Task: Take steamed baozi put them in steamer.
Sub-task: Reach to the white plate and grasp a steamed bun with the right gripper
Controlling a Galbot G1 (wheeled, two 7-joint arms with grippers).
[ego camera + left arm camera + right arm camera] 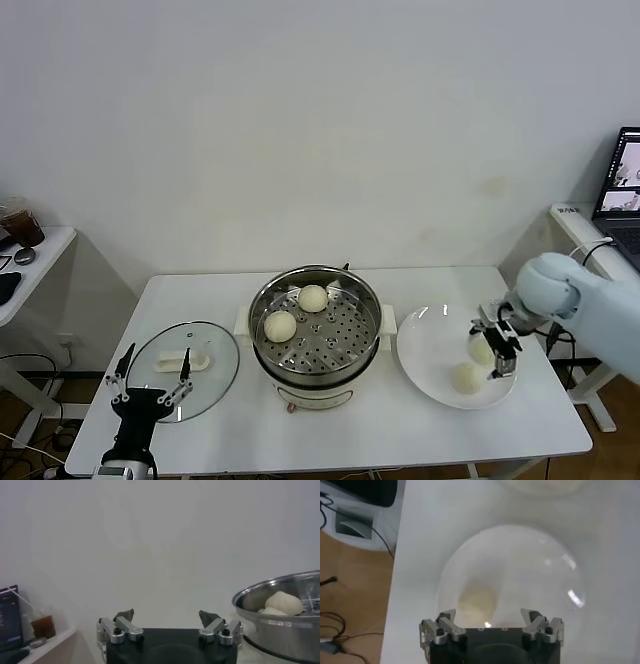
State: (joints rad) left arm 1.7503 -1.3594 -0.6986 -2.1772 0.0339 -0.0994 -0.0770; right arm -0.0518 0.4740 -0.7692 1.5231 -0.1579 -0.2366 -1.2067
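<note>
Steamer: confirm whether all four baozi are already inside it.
No: the steamer holds only two baozi; two more lie on the plate.

1. Steamed baozi: two (313, 298) (281, 326) sit apart on the perforated tray; two more (467, 377) (482, 349), pale cream, lie right of the pot (one partly hidden).
2. Steamer (315, 375): shiny steel, upright, uncovered, table centre.
</note>
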